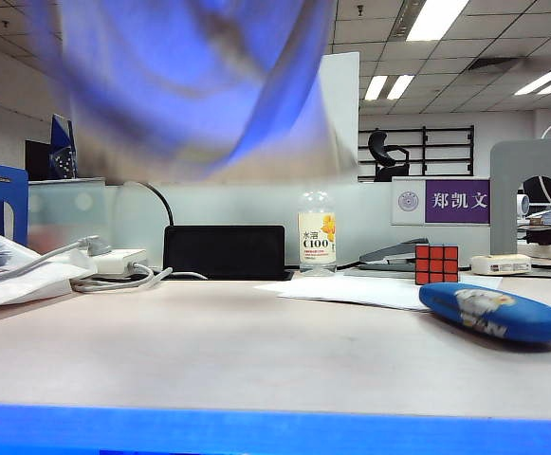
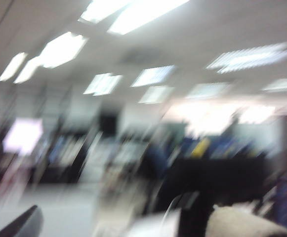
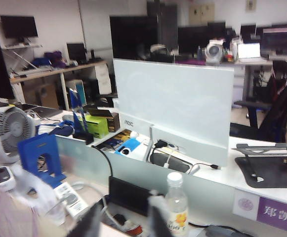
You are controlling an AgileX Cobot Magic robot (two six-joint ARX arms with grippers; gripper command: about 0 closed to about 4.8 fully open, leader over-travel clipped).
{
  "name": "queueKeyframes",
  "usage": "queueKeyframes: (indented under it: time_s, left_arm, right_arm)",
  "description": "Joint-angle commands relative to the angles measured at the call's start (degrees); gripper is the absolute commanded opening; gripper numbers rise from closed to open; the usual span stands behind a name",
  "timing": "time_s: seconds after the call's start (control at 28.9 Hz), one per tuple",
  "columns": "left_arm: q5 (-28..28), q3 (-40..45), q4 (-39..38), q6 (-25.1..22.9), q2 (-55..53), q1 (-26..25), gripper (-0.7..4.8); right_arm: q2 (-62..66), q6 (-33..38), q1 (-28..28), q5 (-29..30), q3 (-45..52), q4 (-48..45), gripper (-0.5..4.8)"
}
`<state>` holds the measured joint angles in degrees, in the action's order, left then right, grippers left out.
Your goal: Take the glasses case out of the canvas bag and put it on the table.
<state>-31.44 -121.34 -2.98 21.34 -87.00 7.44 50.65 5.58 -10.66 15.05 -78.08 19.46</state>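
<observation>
Glasses case (image 1: 495,312), a glossy blue oblong with a white cartoon print, lies flat on the pale smooth surface (image 1: 218,355), just in front of the red Rubik's cube (image 1: 436,263) and touching a white paper sheet (image 1: 356,289). Blurred cloth of the canvas bag (image 1: 194,85) hangs across the exterior view's top. Right gripper (image 3: 121,222) shows two dark fingers set narrowly apart, holding nothing. Left gripper: its view is smeared, so I cannot tell. A clear bottle (image 1: 317,232) reads "C100".
</observation>
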Motion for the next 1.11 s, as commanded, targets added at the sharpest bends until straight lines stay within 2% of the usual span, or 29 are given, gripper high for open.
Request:
queueKeyframes:
  time_s: [0.03, 0.1, 0.14, 0.21, 0.31, 0.35, 0.38, 0.45, 0.52, 0.66, 0.76, 0.83, 0.93, 1.11]
  left_arm:
    - [5.7, 0.8, -19.2, -1.6, -6.5, -0.2, 4.79]
    - [6.0, 0.8, -22.0, 0.6, -11.4, -0.2, 4.79]
    - [6.2, 0.8, -20.2, 3.8, -13.2, -0.2, 4.79]
    - [6.3, 0.7, -9.7, 14.0, -15.5, -0.2, 4.79]
    - [9.0, 0.7, 0.2, 24.0, -16.2, 0.0, 4.79]
    - [10.6, 0.7, 0.5, 27.2, -16.2, 0.6, 4.79]
    - [11.0, 0.7, -0.4, 28.2, -16.2, 1.2, 4.79]
    - [11.3, 0.7, -7.3, 28.2, -16.2, 1.3, 4.79]
    - [13.9, 0.8, -19.9, 24.3, -16.3, 1.3, 4.79]
    - [19.8, 0.9, -44.5, 9.3, -19.1, 1.3, 4.79]
    - [22.2, 1.4, -58.1, 2.8, -21.8, 1.3, 4.79]
    - [23.0, 2.4, -64.0, 0.0, -23.1, 1.3, 4.79]
    - [22.8, 5.0, -67.8, -2.0, -23.2, 1.5, 4.79]
    - [16.2, 5.2, -76.3, -8.4, -22.5, 4.2, 4.79]
  right_arm:
    - [-1.9, 0.0, -0.1, -0.1, 0.3, 7.6, 1.35]
    - [-3.1, 0.0, -0.1, 0.2, 0.3, 13.4, 1.35]
    - [-3.7, 0.0, -0.1, 0.3, 0.3, 16.4, 1.35]
    - [-4.6, 0.0, -0.1, 0.3, 0.3, 20.9, 1.35]
    - [-5.8, -0.3, -0.1, 0.3, 0.3, 22.4, 1.35]
    - [-6.2, -0.8, -0.1, 0.3, 0.3, 22.7, 1.35]
    - [-6.5, -1.0, -0.1, 0.3, 0.3, 23.0, 1.35]
    - [-7.0, -1.1, 0.0, 0.3, 0.3, 24.1, 1.35]
    - [-7.3, -1.1, 0.0, 0.3, 0.3, 25.6, 1.35]
    - [-7.5, -1.1, -0.1, 0.3, 0.3, 28.0, 1.35]
    - [-7.5, -1.1, -0.1, 0.3, 0.4, 28.7, 1.35]
    - [-7.5, -1.1, -0.1, 0.3, 0.4, 29.2, 1.35]
    - [-7.4, -1.1, -0.1, 0.7, 0.4, 30.1, 1.35]
    - [-7.6, -1.2, -0.1, 1.1, 0.4, 31.6, 1.35]
